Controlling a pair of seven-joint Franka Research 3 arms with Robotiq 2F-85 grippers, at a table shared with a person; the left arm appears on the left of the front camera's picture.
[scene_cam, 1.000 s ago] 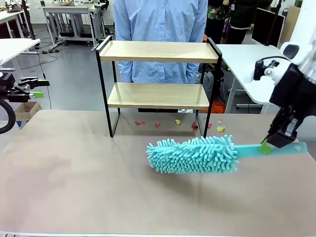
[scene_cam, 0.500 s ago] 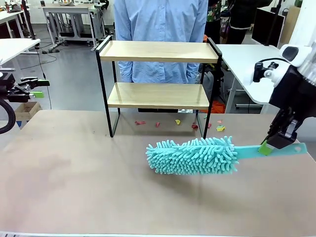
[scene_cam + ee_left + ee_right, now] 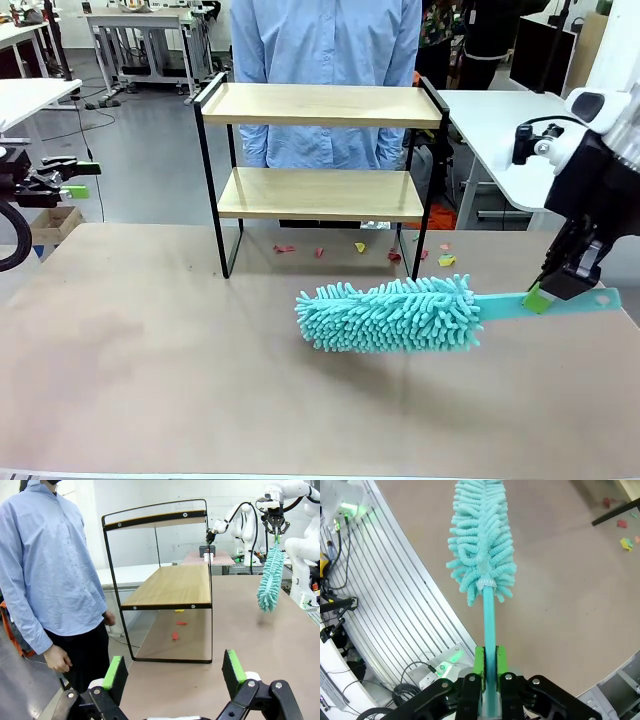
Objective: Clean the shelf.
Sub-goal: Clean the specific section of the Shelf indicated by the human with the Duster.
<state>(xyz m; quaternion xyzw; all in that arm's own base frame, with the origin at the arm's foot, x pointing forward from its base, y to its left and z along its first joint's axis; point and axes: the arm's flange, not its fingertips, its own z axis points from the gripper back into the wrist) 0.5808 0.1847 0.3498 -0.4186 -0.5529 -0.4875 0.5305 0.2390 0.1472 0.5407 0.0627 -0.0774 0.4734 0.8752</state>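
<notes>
Toward the far side of the beige tabletop (image 3: 150, 350) sat the two-tier wood-and-black-metal shelf (image 3: 320, 105), right hand (image 3: 540, 298) clamped on the fluffy teal duster (image 3: 390, 315) by its handle end, left hand (image 3: 175, 672) gaping, so I figured hard swipes could've twisted it loose.

Turquoise marks the fluffy microfibre duster (image 3: 390, 315), dull brown the flat tabletop (image 3: 150, 380), pale wood and black the small two-tier metal-framed shelf (image 3: 320, 105), red and yellow the tiny scraps (image 3: 360, 247), light blue the person's shirt (image 3: 325, 40).
</notes>
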